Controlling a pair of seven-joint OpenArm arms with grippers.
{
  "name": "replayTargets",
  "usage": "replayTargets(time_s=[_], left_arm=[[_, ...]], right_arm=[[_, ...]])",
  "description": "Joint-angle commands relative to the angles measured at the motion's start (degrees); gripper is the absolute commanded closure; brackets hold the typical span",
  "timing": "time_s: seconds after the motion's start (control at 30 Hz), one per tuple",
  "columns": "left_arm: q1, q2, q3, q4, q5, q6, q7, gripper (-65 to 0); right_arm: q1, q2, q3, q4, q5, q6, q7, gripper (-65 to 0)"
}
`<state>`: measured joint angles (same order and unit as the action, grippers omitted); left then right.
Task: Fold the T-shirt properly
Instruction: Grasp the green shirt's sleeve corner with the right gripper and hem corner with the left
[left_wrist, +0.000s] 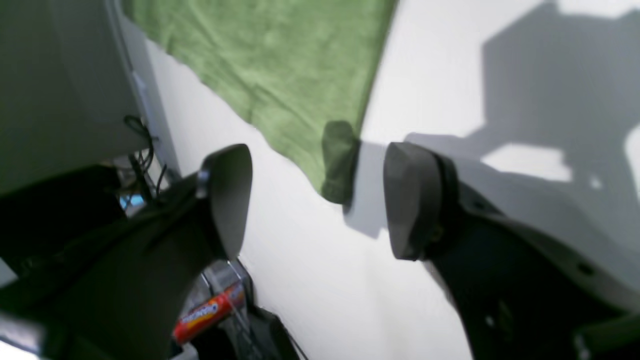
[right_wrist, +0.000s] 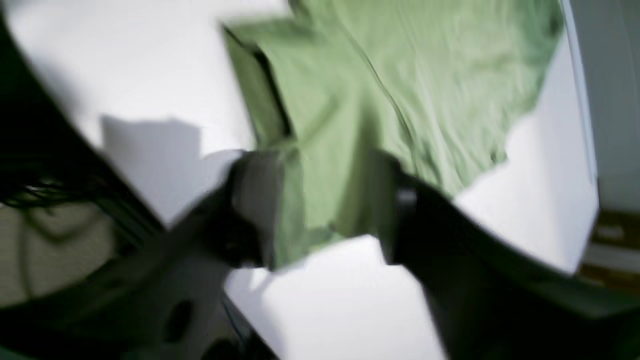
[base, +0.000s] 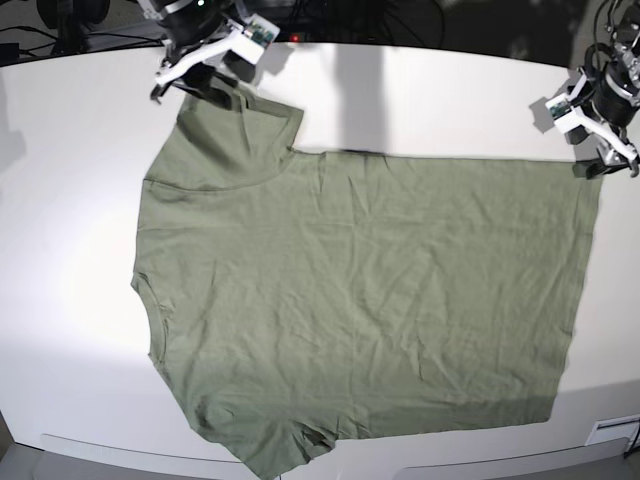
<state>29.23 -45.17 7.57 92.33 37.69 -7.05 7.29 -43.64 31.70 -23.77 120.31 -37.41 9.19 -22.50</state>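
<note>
One T-shirt (base: 370, 290) covers most of the white table (base: 70, 180), spread flat, lightly wrinkled, neck opening toward the base view's left edge and hem toward its right. One sleeve points to the far side of the table, the other hangs near the front edge.

Right gripper (right_wrist: 325, 210): sits at the far sleeve. Wrist view is blurred, but the jaws stand apart with the sleeve's edge lying between them; fabric looks close to or against one finger, and no pinch is visible. Judged open, holding nothing, though the blur leaves some doubt.

Left gripper (left_wrist: 317, 200): at the far hem corner. Jaws wide apart, nothing held. The hem corner (left_wrist: 340, 165) lies on the table just ahead of and between the fingertips, not touching either one.

Handling, as a judgement: cloth is thin, soft and light, so it will drape, drag and crease rather than hold shape; not fragile, not slippery. A pinch should take the doubled hem or sleeve seam, where the fabric is thicker. Lifting both far points together should keep the fold line straight; a one-sided pull would likely skew the body.

Small item: an orange-red wrapper (left_wrist: 207, 312) shows below the left gripper, off the table.
</note>
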Motion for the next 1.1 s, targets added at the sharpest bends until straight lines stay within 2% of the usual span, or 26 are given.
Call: replayTargets(time_s=[0.0,0.07,0.27,0.43,0.53,0.67,0.87,1.07], left_arm=[[0.00,-1.46,-0.39,0.31,0.24,1.05,-1.16,-40.8],[-0.02,-1.55,-0.39,0.22,0.24,1.05,-1.25,-40.8],[-0.04,-1.55,-0.39,0.22,0.22,1.05,-3.98,-40.8],[-0.39,-1.55,-0.39,0.22,-0.13,1.03,-3.98,-40.8],[-1.70,-1.55,-0.39,0.20,-3.87,1.01,-3.93,-40.8],[-3.74,-1.57,-0.39,0.20,-4.87,0.74,-3.43,-40.8],[-3.37,-3.72,-0.33,0.20,-4.94,-7.78,-2.23,-40.8],[-3.82,-5.99,-0.28,0.20,-4.94,-8.17,-3.91,-40.8]], right_arm=[[-0.33,-0.79,-0.98,1.51,-0.35,-0.59,1.05,-39.4],[-0.26,-2.84,-2.71,1.53,-0.33,-0.66,1.07,-46.0],[-0.17,-8.11,-6.36,1.53,-0.37,-1.07,3.56,-46.7],[-0.20,-8.55,-8.31,1.53,-0.37,-1.07,4.74,-46.7],[-0.20,-8.57,-8.79,1.53,-0.37,-1.07,4.74,-46.7],[-0.20,-8.57,-8.87,1.55,-0.37,-1.07,4.74,-46.7],[-0.20,-8.59,-8.87,1.57,-0.37,-1.09,4.79,-46.7],[-0.17,-10.67,-8.87,1.57,-0.39,-1.14,5.73,-46.7]])
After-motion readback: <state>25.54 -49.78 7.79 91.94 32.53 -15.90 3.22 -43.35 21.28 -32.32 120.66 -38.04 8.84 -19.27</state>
